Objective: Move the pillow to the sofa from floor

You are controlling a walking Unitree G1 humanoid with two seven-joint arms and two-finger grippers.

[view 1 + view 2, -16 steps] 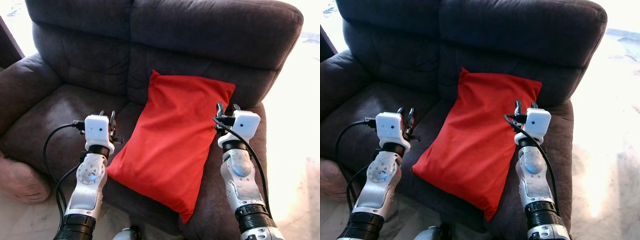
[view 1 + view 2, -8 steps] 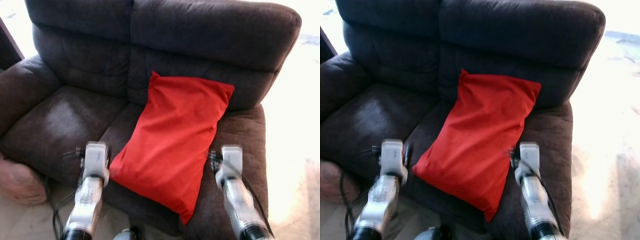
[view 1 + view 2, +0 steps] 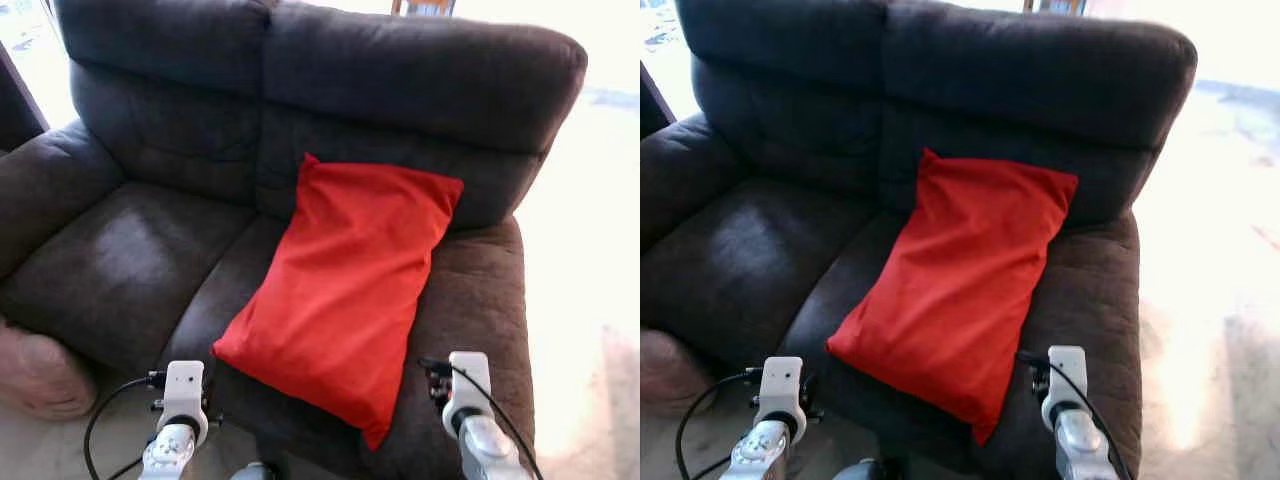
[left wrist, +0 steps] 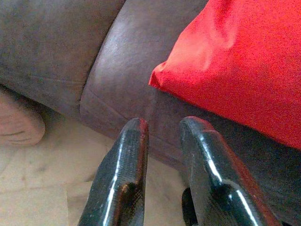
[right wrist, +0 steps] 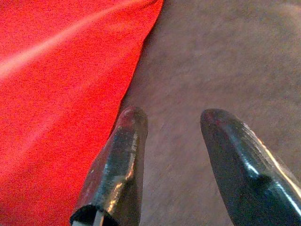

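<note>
Since the bright red rectangular fabric pillow [image 3: 350, 290] is lying on the dark brown plush sofa [image 3: 150, 250], leaning up against the backrest with its lower corner poking just over the seat's front edge, we're judging this job basically done. We're holding both arms low at the front of the seat, one on each side of the pillow. Our left gripper [image 4: 162, 127] is hanging a little open near the pillow's corner, gripping nothing. Our right gripper [image 5: 171, 117] is spread wider over the seat cushion just beside the pillow's edge, also empty. Nothing left that we're seeing, maybe just backing off.
</note>
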